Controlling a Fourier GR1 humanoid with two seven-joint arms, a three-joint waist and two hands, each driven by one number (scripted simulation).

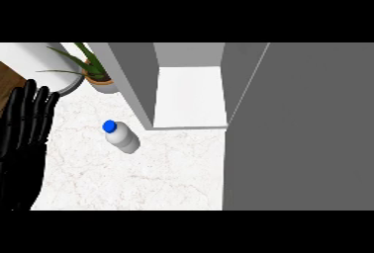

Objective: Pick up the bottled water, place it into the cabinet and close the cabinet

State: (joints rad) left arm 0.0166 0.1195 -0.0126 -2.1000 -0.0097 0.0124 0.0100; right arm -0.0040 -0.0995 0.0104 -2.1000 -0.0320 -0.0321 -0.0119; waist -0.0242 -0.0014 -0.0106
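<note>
The left hand (25,143) is at the left edge of the view, fingers straight and apart, pointing up, holding nothing. The right hand does not show. To the right of the hand, well apart from it, the bottled water (120,137) with a blue cap stands on the white desk (131,183). Just past the bottle is the grey cabinet (139,79), open, with a white floor inside. Its big grey door (306,128) fills the right side. A potted plant (91,69) sits behind, maybe touching the cabinet wall.

white marble counter (146,183), water bottle (120,137), potted plant (96,74)
</note>
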